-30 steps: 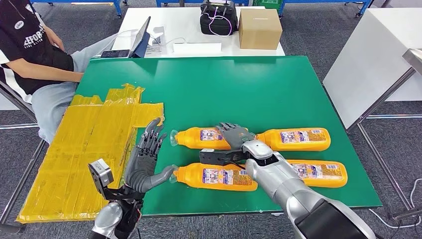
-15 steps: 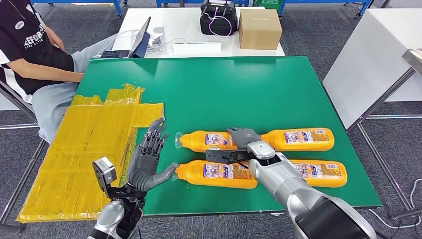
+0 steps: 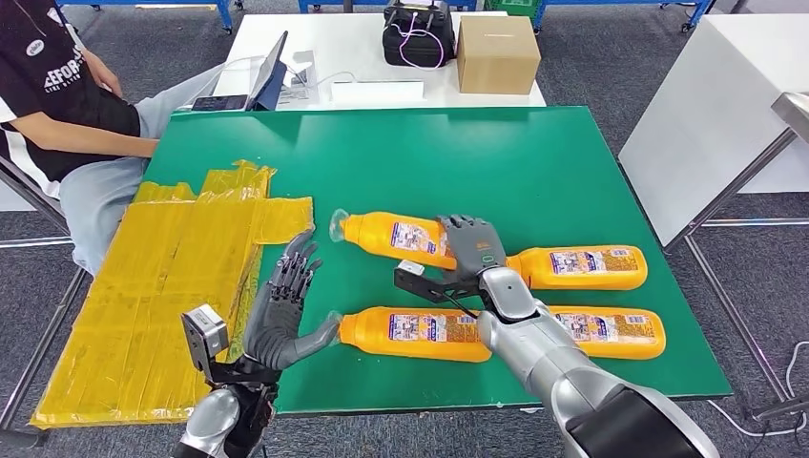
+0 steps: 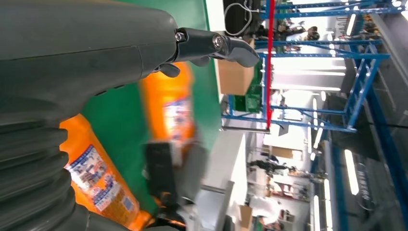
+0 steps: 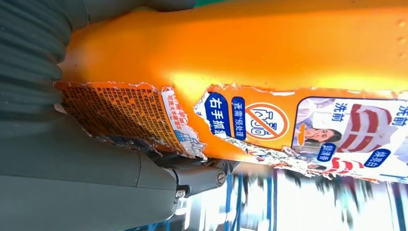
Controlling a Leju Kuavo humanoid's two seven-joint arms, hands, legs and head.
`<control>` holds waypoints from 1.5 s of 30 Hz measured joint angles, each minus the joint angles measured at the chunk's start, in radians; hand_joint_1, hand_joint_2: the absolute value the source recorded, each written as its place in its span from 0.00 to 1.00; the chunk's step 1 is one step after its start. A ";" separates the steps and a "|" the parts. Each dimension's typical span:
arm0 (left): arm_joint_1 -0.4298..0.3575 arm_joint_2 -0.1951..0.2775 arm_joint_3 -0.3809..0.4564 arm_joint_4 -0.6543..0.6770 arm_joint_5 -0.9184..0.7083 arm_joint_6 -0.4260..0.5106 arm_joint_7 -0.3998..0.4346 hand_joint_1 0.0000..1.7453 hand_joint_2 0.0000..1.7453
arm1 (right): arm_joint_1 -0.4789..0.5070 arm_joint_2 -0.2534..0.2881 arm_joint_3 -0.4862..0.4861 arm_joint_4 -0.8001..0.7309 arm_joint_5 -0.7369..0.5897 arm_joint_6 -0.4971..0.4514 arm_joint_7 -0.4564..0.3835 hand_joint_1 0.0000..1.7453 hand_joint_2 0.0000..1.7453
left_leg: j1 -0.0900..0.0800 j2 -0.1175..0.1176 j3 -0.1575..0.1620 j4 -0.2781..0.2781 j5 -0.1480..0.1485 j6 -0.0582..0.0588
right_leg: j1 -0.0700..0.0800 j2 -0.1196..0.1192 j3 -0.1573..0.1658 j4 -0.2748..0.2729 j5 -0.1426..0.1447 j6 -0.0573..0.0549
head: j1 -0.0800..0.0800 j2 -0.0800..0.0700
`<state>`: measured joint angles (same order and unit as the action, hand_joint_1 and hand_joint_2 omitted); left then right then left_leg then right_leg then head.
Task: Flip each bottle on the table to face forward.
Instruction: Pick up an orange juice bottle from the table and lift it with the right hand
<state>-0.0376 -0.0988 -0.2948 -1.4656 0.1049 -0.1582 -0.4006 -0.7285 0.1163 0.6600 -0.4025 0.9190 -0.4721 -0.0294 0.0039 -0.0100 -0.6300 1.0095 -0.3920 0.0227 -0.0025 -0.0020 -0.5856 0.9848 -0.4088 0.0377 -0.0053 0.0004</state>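
1. Since 1 s ago, right hand (image 3: 474, 246) has swung the orange plastic bottle (image 3: 391, 237) it grips; cap end now angles away from near-left bottle (image 3: 415, 333).
2. Left hand (image 3: 283, 307) open beside that bottle's cap.
3. Mid-flip, I judge; next I raise the bottle upright.

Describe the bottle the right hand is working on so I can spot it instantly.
On the green table, four orange bottles lie in two rows. It is the far-left bottle, under the right hand. Unlike the other three, it lies slanted, cap end angled away.
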 joint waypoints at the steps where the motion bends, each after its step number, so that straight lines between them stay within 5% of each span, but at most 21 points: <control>1: 0.006 -0.001 -0.001 -0.004 -0.016 0.016 0.001 0.00 1.00 | 0.016 0.000 -0.025 -0.032 -0.026 -0.037 -0.036 1.00 1.00 | 0.000 0.000 0.000 0.000 0.000 0.000 | 0.000 0.000 0.000 0.000 0.000 0.000 | 0.000 0.000; 5: 0.034 -0.006 -0.009 -0.017 -0.086 0.094 0.001 0.00 1.00 | 0.132 0.003 -0.137 -0.254 -0.172 -0.066 -0.172 1.00 1.00 | 0.000 -0.001 -0.002 0.000 0.000 0.000 | 0.000 -0.001 -0.001 0.000 -0.001 0.000 | 0.000 0.000; 14: 0.053 -0.007 -0.025 -0.027 -0.109 0.124 0.000 0.00 1.00 | 0.276 0.003 -0.251 -0.555 -0.272 -0.015 -0.226 1.00 1.00 | 0.000 0.000 -0.004 0.000 0.000 0.000 | 0.000 -0.001 -0.004 0.000 0.001 -0.002 | 0.000 0.000; 21: 0.073 -0.006 -0.025 -0.045 -0.144 0.180 -0.008 0.00 1.00 | 0.463 0.011 -0.295 -0.814 -0.752 0.316 -0.339 1.00 1.00 | 0.000 -0.001 -0.005 0.000 0.000 0.000 | 0.000 -0.001 -0.005 0.000 0.001 -0.002 | 0.000 0.000; 25: 0.074 -0.004 -0.025 -0.057 -0.156 0.197 -0.008 0.00 1.00 | 0.570 0.011 -0.282 -0.900 -0.904 0.526 -0.355 1.00 1.00 | 0.000 0.000 -0.007 0.000 0.000 0.000 | 0.001 -0.001 -0.007 0.000 0.001 -0.002 | 0.000 0.000; 30: 0.063 -0.003 -0.026 -0.063 -0.166 0.198 -0.008 0.00 1.00 | 0.634 0.016 -0.220 -0.925 -0.934 0.613 -0.364 1.00 1.00 | 0.001 0.000 -0.007 0.000 0.000 -0.001 | 0.001 -0.001 -0.007 0.000 0.001 -0.003 | 0.000 0.000; 45: 0.043 0.000 -0.045 -0.063 -0.174 0.198 -0.005 0.00 1.00 | 0.653 0.022 -0.131 -0.925 -0.920 0.621 -0.368 1.00 1.00 | 0.000 0.000 -0.007 0.000 0.001 -0.001 | 0.000 -0.001 -0.007 0.000 0.001 -0.003 | 0.000 0.000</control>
<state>0.0055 -0.0986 -0.3403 -1.5286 -0.0690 0.0400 -0.4055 -0.0751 0.1385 0.5292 -1.3279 -0.0014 0.1493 -0.3975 0.0042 -0.0100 -0.6366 1.0091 -0.3908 0.0219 -0.0021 -0.0030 -0.5928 0.9844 -0.4074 0.0350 -0.0053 0.0004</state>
